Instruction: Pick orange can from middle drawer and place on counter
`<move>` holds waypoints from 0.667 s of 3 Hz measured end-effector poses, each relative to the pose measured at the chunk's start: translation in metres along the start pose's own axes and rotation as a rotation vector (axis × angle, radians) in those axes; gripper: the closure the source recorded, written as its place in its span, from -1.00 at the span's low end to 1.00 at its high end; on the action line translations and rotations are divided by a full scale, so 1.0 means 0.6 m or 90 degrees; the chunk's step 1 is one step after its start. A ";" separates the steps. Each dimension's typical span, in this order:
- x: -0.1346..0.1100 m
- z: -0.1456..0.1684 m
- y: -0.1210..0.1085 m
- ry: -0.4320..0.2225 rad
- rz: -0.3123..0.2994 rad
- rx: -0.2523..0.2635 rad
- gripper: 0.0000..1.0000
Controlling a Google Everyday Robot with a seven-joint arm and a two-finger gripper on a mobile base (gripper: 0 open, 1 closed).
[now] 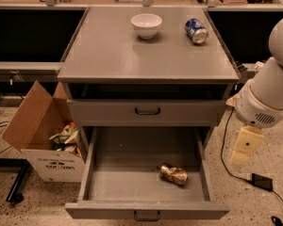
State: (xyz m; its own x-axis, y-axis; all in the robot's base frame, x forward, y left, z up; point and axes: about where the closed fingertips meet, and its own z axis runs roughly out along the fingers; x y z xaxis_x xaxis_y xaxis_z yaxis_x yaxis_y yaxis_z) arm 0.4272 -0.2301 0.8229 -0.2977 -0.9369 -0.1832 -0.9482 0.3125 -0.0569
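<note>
Far to the left of the gripper (243, 149), on the floor, stands an open cardboard box (37, 126) with crumpled waste inside; it is well apart from the work and should not disturb it.

Nearer, but also to the left of the gripper, the middle drawer (146, 212) is pulled fully out, so its long tray is open from above. This is probably why it stands so: the can can be reached from the top. The upper drawer (147, 111) above it is closed.

Up and to the left of the gripper is the counter (118, 55). A white bowl (146, 25) stands at its far side, and a blue and white can (196, 30) lies on its side near the far right corner. The near half is bare, which I judge a good place for the placing.

The orange can (173, 174) lies on its side in the front right part of the tray, to the left of the gripper and a little lower, near the right wall but not touching it.

The gripper hangs downward from the white arm (269, 98), outside the cabinet, just to the right of the drawer and above the floor. It is open; it holds nothing. I judge the reach into the drawer is not yet begun. The next move must go left over the drawer wall, then down.
</note>
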 end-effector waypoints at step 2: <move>-0.024 0.139 -0.018 -0.022 -0.017 -0.033 -1.00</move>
State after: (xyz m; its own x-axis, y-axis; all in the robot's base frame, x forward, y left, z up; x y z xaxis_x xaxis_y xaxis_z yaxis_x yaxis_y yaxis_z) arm 0.4510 -0.2071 0.7443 -0.2683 -0.9387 -0.2164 -0.9608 0.2772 -0.0111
